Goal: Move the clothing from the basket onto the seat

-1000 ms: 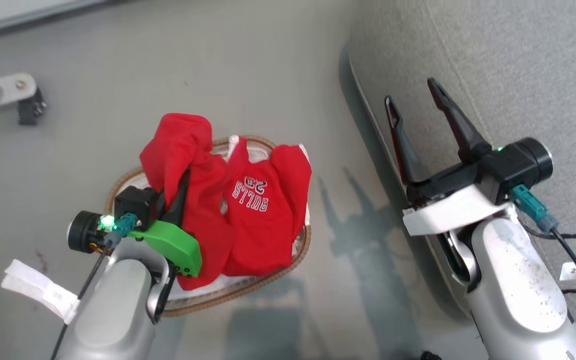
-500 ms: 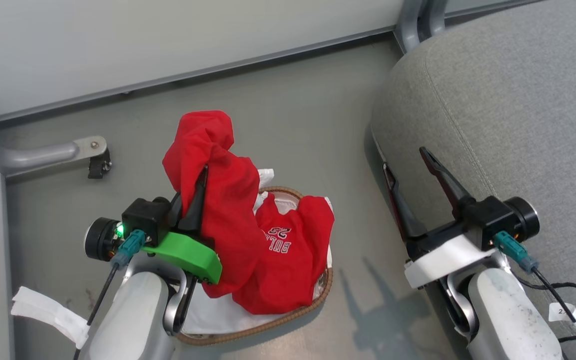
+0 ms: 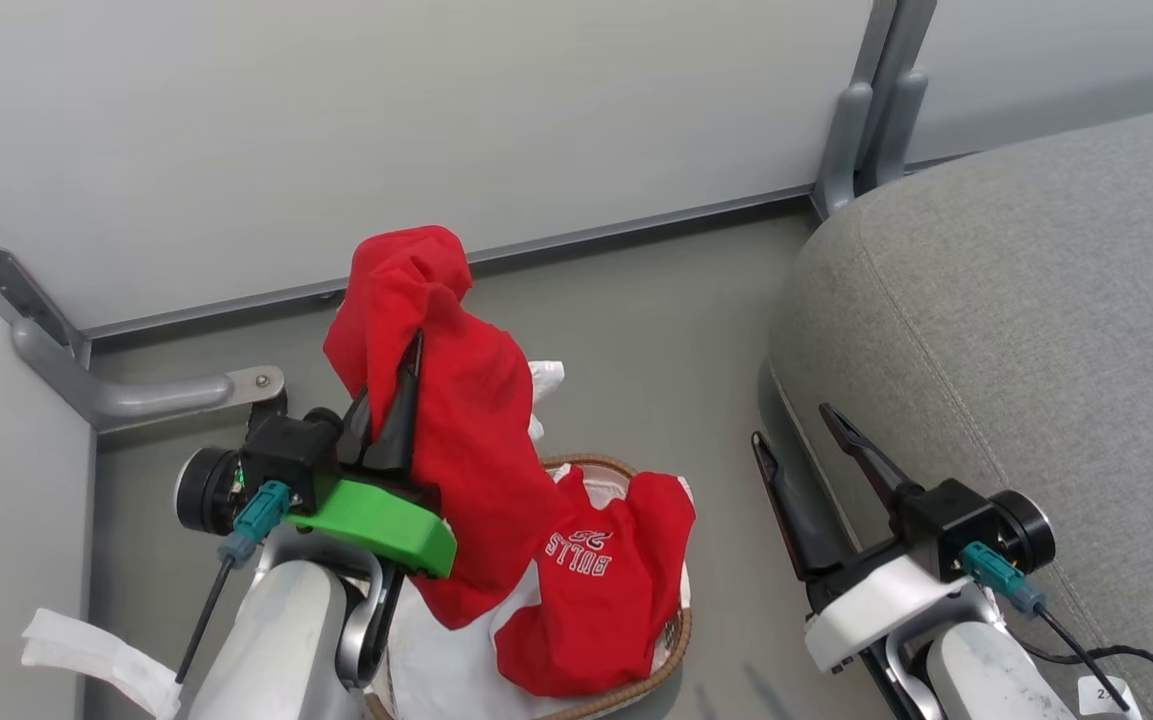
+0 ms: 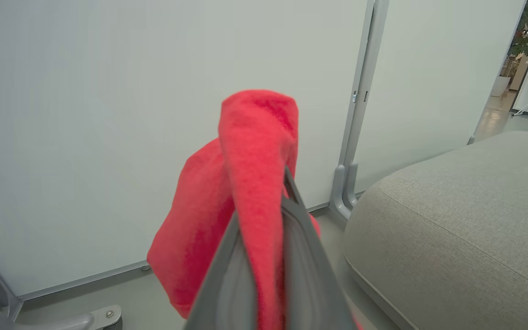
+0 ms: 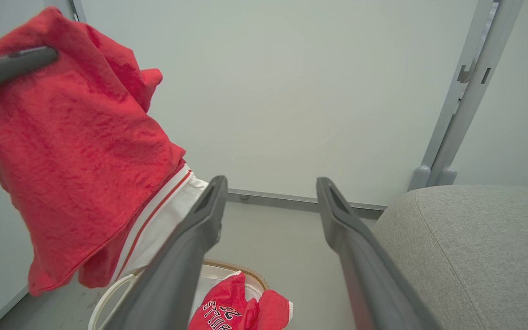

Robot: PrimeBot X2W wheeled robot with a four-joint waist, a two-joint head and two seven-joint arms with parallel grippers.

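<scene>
My left gripper [image 3: 406, 350] is shut on a red garment [image 3: 456, 420], which hangs lifted above the basket [image 3: 671, 645]; between its fingers [image 4: 291, 220] the red garment [image 4: 250, 183] drapes over both sides. A second red garment with white "BULLS" lettering [image 3: 601, 590] lies in the basket on the white liner [image 3: 436, 660], seen too as the lettered garment [image 5: 231, 311] low in the right wrist view. The grey seat [image 3: 1036, 330] lies to the right. My right gripper [image 3: 791, 435] stands open and empty at the seat's left edge, its fingers [image 5: 199, 233] spread wide.
A pale partition wall [image 3: 436, 120] with a grey post [image 3: 871, 110] closes the far side. A grey metal foot [image 3: 166, 395] juts from the left wall. Grey floor [image 3: 656, 350] lies between basket and seat. White tape [image 3: 86, 650] hangs by my left arm.
The head view has tilted up, bringing the wall into sight. My left gripper has lifted its red garment higher, clear of the basket. The right gripper stays open beside the seat.
</scene>
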